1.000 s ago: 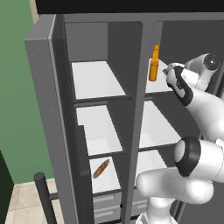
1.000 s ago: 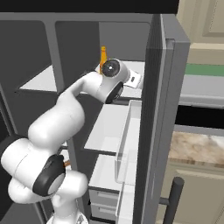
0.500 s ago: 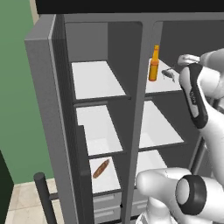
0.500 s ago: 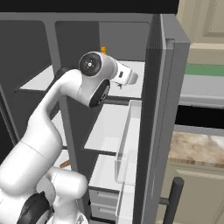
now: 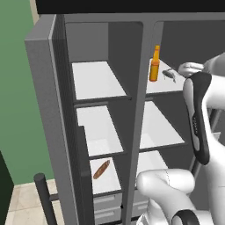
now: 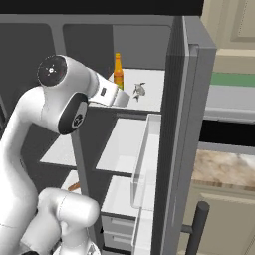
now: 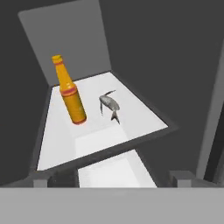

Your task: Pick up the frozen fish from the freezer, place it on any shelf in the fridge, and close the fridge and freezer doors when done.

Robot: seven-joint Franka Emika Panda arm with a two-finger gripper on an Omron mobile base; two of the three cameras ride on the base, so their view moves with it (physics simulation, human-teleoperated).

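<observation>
Tiny silvery-grey mottled frozen fish (image 7: 109, 105), at three o'clock of the orange bottle (image 7: 69, 93): likely stiff, slick; pinch mid-body. Gripper (image 7: 113, 181) jaws apart, empty.

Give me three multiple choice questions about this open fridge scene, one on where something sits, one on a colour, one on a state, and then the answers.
1. Where does the frozen fish lie?
A. In a bottom drawer
B. On the top shelf beside the orange bottle
C. On the floor

2. What colour is the sausage-shaped item on a lower shelf?
A. Reddish-brown
B. Blue
C. White

3. How is the end effector?
A. Shut on the bottle
B. Shut on the fish
C. Open, holding nothing

Answers: B, the hand view shows the fish lying on the white board next to the bottle. A, it shows reddish-brown in the left base view. C, the fingertips stand wide apart, short of the fish.
</observation>
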